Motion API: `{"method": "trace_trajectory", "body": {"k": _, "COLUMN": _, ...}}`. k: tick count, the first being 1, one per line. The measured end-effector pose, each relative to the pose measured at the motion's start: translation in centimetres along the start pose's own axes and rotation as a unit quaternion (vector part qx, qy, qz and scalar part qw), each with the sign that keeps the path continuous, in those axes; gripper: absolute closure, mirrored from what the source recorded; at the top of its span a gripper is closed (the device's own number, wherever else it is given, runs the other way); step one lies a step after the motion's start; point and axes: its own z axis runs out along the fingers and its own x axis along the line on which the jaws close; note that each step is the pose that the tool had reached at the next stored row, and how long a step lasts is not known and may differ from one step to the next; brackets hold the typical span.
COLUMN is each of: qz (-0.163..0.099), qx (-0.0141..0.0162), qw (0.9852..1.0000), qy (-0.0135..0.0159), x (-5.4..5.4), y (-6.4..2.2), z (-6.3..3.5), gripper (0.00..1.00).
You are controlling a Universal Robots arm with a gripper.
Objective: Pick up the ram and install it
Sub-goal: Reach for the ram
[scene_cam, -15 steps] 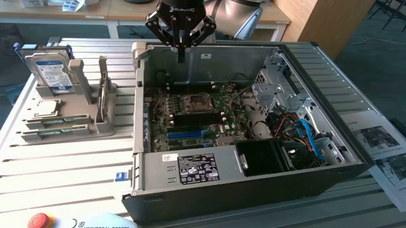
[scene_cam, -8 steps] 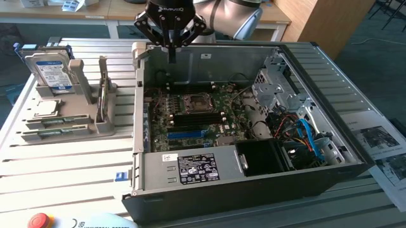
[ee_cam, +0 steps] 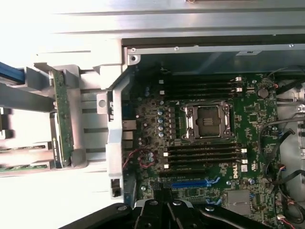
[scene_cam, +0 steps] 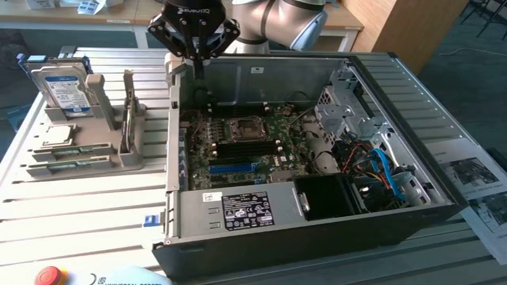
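Note:
The ram (scene_cam: pixel 129 116) is a thin green board standing on its edge in a grey holder (scene_cam: pixel 103 155) on the exterior view's left of the computer case. In the wrist view the ram (ee_cam: pixel 62 119) shows as a narrow green strip apart from my gripper (ee_cam: pixel 167 212). My gripper (scene_cam: pixel 199 60) hangs over the case's back left corner, shut with nothing between its fingers. It is nearer the case wall than the ram. Black memory slots (ee_cam: pixel 205 152) lie beside the processor socket (ee_cam: pixel 207 121) on the motherboard (scene_cam: pixel 237 142).
A hard drive (scene_cam: pixel 63 89) stands at the holder's back, and a square silver chip (scene_cam: pixel 57 135) lies in front of it. The open black case (scene_cam: pixel 317 237) holds a power supply (scene_cam: pixel 246 211), a drive cage (scene_cam: pixel 341 110) and loose cables (scene_cam: pixel 380 169). Papers (scene_cam: pixel 475 178) lie at the right.

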Motion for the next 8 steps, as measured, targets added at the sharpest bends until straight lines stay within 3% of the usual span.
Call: {"method": "trace_trajectory", "body": {"k": 8, "qz": 0.000, "qx": 0.0000, "qw": 1.0000, "qy": 0.0000, "x": 2.5, "y": -0.18, "z": -0.06, "gripper": 0.90}}
